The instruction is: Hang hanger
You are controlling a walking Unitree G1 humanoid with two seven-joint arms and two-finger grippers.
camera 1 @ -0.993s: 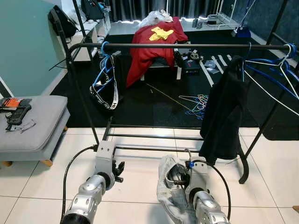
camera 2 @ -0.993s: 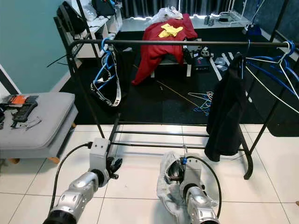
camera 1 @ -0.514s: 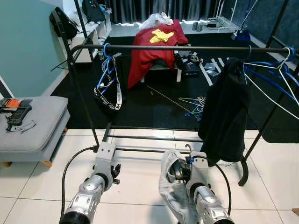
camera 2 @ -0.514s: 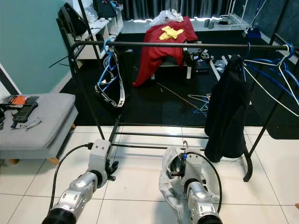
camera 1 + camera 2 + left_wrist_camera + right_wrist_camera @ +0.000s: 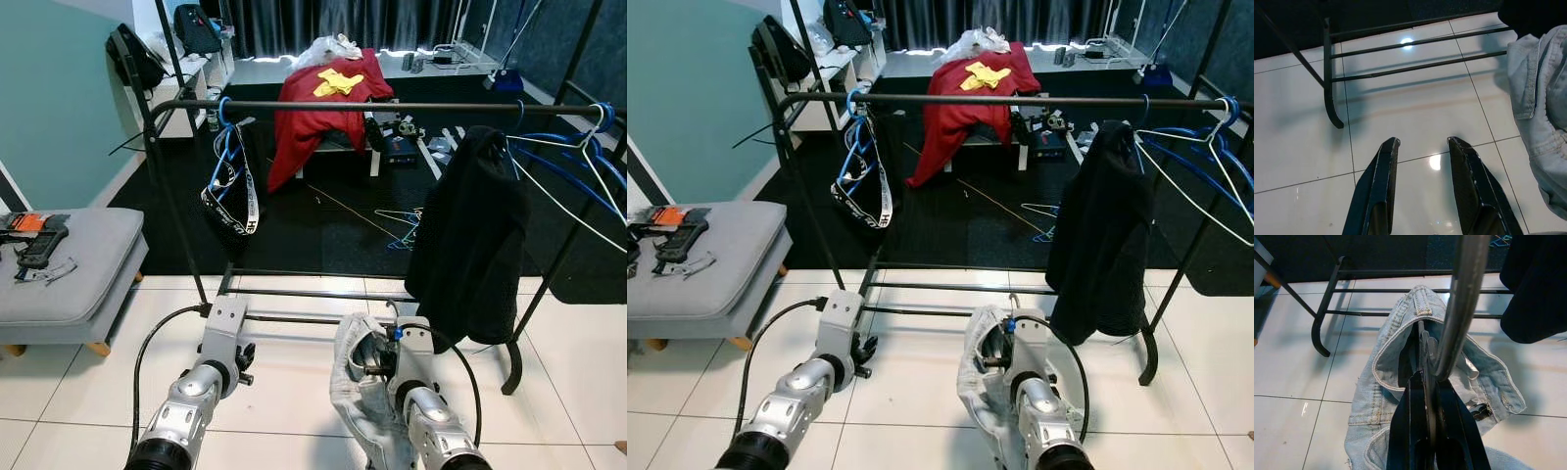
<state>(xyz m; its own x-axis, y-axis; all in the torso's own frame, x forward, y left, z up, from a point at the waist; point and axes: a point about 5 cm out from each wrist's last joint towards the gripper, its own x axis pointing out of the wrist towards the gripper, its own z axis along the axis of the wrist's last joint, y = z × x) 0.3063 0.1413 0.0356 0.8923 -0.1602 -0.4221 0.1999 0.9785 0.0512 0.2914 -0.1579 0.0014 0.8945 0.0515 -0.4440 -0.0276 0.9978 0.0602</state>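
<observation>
The right gripper (image 5: 1425, 377) is held low in front of the robot over the white tiled floor (image 5: 294, 392), its 2 black fingers pressed together on a hanger (image 5: 1462, 298) whose dark hook curves up past them. A pair of pale blue jeans (image 5: 355, 392) is draped on that hanger, the waistband wrapped around the fingers and the rest hanging down toward the tiles.

The left gripper (image 5: 1422, 147) hovers beside it over bare tile, fingers spread apart with nothing between them.

Just beyond both grippers stands a black clothes rack (image 5: 392, 105), its top rail running across the head views. At the robot's left end of the rail hangs a blue hanger (image 5: 227, 147) carrying a dark strap-like item (hard to tell exactly what it is). Toward the right end hangs a black garment (image 5: 470, 245), and further right are several bare blue and white hangers (image 5: 568, 162).

Behind the rack, on dark carpet, a red garment (image 5: 313, 98) covers a small stool. A grey cushioned bench (image 5: 69, 264) with a few small objects on it sits to the robot's left.
</observation>
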